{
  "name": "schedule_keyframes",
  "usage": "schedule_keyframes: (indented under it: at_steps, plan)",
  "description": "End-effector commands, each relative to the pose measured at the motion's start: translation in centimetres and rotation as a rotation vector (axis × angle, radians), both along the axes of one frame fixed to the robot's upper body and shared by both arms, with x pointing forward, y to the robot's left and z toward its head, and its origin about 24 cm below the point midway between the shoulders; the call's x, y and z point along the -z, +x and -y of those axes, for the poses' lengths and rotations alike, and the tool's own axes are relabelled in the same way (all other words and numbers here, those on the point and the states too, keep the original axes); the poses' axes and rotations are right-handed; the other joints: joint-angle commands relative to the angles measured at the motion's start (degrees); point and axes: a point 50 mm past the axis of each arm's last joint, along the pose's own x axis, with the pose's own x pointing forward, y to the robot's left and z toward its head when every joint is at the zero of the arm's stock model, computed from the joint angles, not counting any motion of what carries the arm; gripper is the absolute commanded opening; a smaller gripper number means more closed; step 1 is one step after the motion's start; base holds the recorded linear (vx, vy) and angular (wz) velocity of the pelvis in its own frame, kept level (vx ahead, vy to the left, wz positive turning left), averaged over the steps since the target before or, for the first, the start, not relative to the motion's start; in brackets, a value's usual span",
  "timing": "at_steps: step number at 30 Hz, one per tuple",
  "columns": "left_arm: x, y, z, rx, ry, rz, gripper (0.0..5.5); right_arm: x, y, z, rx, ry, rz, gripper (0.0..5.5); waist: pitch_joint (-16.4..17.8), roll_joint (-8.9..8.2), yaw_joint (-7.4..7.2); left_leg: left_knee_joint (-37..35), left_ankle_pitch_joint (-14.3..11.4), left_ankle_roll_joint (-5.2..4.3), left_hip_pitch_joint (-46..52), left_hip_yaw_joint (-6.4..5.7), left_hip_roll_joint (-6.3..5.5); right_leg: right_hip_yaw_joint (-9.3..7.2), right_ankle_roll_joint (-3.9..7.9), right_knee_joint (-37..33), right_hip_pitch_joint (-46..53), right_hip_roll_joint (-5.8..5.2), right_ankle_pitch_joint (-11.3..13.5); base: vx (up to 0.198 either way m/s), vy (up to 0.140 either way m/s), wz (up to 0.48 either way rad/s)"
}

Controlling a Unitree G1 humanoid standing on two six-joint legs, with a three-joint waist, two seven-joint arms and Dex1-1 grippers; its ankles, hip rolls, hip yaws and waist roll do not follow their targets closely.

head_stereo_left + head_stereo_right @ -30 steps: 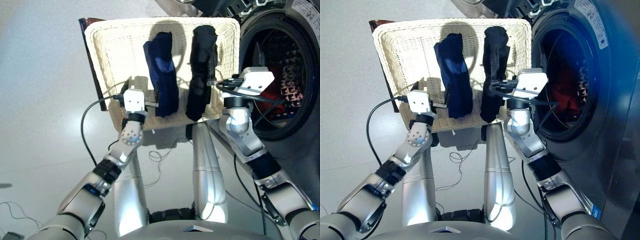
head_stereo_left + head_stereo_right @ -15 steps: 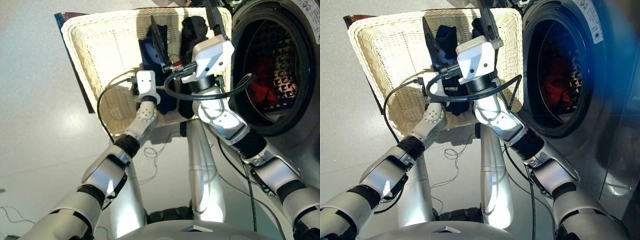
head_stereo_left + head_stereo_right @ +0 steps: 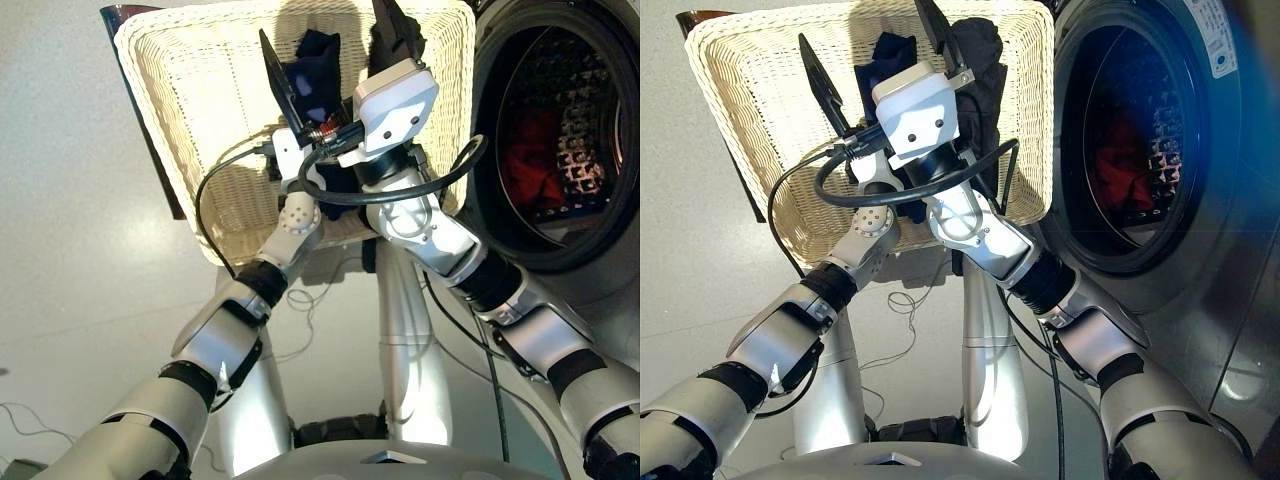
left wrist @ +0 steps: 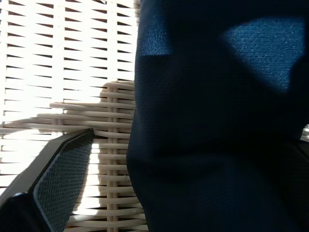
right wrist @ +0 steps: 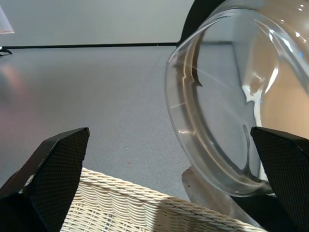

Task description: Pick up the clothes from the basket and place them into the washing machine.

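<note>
The cream-white basket (image 3: 215, 90) holds a navy blue garment (image 3: 316, 72) and a black garment (image 3: 392, 42), both partly hidden by my arms. My right gripper (image 3: 320, 20) stands open and empty above them, its arm crossing over my left arm. In the right wrist view its fingers (image 5: 53, 164) frame the basket's rim (image 5: 145, 208) and the glass porthole door (image 5: 227, 111). My left gripper (image 4: 188, 140) is open low in the basket, with the navy garment (image 4: 217, 111) between its fingers (image 4: 60, 188). An orange-red garment (image 3: 530, 165) lies in the washing machine's drum (image 3: 560, 90).
The washing machine's dark round opening (image 3: 1120, 140) is on the right, close to the basket's right rim. A dark stand edge (image 3: 150, 130) shows behind the basket's left side. Cables (image 3: 310, 310) hang below it over the grey floor (image 3: 70, 250).
My right arm has swung from the drum's side leftward over the basket, rising above the left arm with its gripper open. My left gripper has reached further into the basket at the navy garment.
</note>
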Motion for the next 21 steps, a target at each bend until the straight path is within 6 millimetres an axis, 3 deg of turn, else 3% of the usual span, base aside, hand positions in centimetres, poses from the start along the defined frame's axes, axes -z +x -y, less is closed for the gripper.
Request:
schedule_keyframes:
  at_steps: [1,10,17,18,21]
  plan:
    - [3.0,0.6,1.4,0.042,0.002,-0.237,0.00,-2.3,-3.3,-1.0,-0.164,0.084,0.105,5.50,0.1,1.05,-2.21,-2.0,1.3,-2.63,0.8,0.15,-0.19,0.17,-0.26,4.4,-2.1,1.19,-4.2,0.000,0.000,0.000]
    - [2.6,0.2,2.2,0.077,0.011,-0.197,0.00,-1.7,-2.6,0.0,-0.101,0.089,0.094,5.50,0.1,1.47,-1.98,-4.4,2.6,-3.21,2.8,0.29,-0.23,-0.38,0.18,2.2,0.3,0.60,-2.9,0.000,0.000,0.000]
    - [1.7,-0.7,2.3,0.114,0.049,-0.082,0.00,-0.7,-1.6,2.5,-0.039,0.095,0.055,5.50,0.1,1.60,-1.52,-10.4,4.5,-3.94,8.1,1.21,-0.38,-1.09,1.16,-3.2,5.7,-0.16,-1.0,-0.012,0.001,-0.006]
    - [1.3,-0.9,2.2,0.127,0.061,-0.047,0.00,-0.7,-1.5,3.1,-0.027,0.091,0.053,5.50,0.1,1.57,-1.49,-12.7,7.2,-3.71,8.3,1.59,-0.56,-1.07,1.36,-5.3,5.9,-0.36,1.6,-0.084,0.009,-0.030]
    - [1.3,-1.6,1.6,0.139,0.080,0.001,0.00,0.1,-1.0,4.7,0.001,0.105,0.006,5.50,0.1,1.52,-1.17,-16.6,8.2,-3.68,12.6,2.32,-1.23,-1.29,1.88,-8.5,9.8,-0.71,2.6,-0.026,0.004,-0.003]
